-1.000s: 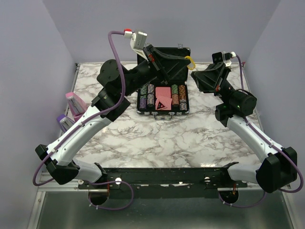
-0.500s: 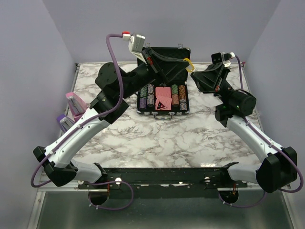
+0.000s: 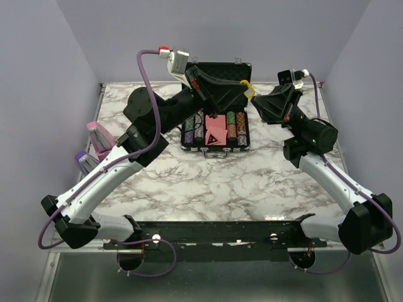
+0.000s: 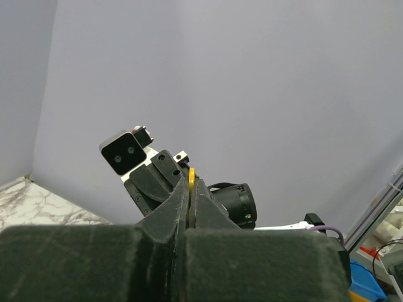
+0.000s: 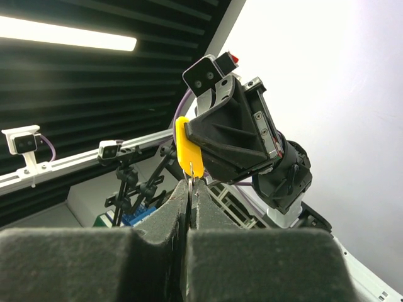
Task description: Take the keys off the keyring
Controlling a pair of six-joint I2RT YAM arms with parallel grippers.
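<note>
Holds the yellow keyring (image 3: 250, 85) up in the air over the open black case (image 3: 234, 71) at the far side of the worktop (image 3: 208, 182). Grips it in the left gripper (image 3: 247, 89), with jaws pressed fully together on the tag's edge. Meets it from the right with the right gripper (image 3: 254, 99), with jaws closed to a bare sliver on the thin silver keys (image 5: 191, 182) hanging just under the tag. Cannot count the keys at this size.

place: robot lab | signs: lavender booth walls (image 3: 252, 31), marble-print table (image 3: 208, 182), rail-mounted cameras (image 5: 25, 143), strip light (image 5: 69, 33)
</note>
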